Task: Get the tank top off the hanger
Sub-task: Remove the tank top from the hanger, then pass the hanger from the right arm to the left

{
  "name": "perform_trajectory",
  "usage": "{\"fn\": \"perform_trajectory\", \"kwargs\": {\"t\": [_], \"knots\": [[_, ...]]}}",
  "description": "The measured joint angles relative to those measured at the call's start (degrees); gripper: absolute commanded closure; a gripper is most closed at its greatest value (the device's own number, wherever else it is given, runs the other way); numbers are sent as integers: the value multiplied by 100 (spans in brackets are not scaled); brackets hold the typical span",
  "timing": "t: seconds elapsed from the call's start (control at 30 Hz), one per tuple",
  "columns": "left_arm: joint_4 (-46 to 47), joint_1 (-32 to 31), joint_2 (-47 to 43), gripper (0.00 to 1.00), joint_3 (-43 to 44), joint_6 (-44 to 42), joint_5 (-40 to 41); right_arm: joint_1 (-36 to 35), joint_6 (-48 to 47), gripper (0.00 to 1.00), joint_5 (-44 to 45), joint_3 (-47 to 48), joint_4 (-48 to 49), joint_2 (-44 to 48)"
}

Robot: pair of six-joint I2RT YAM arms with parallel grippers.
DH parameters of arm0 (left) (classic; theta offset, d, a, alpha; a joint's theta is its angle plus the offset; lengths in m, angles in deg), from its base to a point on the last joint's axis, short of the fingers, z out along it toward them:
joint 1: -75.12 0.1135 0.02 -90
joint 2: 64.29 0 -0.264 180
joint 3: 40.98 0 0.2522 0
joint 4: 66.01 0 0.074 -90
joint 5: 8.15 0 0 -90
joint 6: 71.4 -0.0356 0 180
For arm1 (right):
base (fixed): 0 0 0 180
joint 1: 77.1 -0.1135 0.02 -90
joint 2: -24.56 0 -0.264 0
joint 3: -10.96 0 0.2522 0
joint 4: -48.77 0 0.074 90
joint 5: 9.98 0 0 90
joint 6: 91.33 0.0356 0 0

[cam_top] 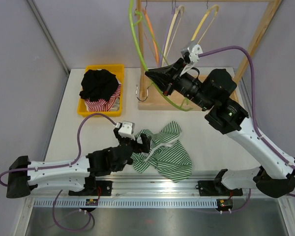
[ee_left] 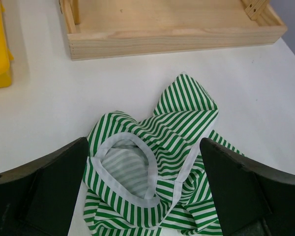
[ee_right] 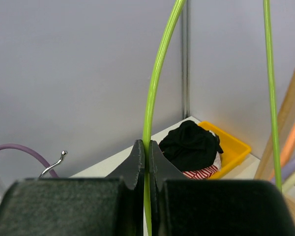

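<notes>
A: The tank top (cam_top: 164, 153) lies crumpled on the table (cam_top: 83, 142), on the near side of the wooden rack base (cam_top: 155, 104) and apart from it. No part of the green hanger (cam_top: 136, 45) runs through it, so we judge it freed.

B: Agreed. Our left gripper (ee_left: 142, 147) hovers wide open well above the cloth, holding nothing. What worries us?

A: If we sink low and pull away carelessly, a finger could snag the white-bound armhole. That would drag the tank top farther from the base, toward the table's near edge, which it already lies close to.

B: And the right gripper (ee_right: 146, 147)?

A: Pinched tight on the hanger's thin wire, above the base's left end. So narrow a grip may let the wire swivel or slip. Its metal hook (ee_right: 51, 167) hangs by the base's left edge and could catch there, or the loop could knock the other hangers (cam_top: 173, 27) above the base.

B: Room, then?

A: There is bare table between tank top and base, and left of the base as far as the yellow bin (cam_top: 105, 66). We'd rise first.
</notes>
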Motion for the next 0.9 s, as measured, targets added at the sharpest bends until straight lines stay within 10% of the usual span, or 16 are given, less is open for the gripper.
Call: {"fn": "perform_trajectory", "kwargs": {"t": [0.23, 0.9], "knots": [[472, 0, -411, 2, -111, -688, -120, 2, 223, 100, 946, -483, -131, 699], [5353, 2, 1263, 1, 658, -1290, -4631, 4, 1285, 100, 2444, -2317, -199, 2367]]}}
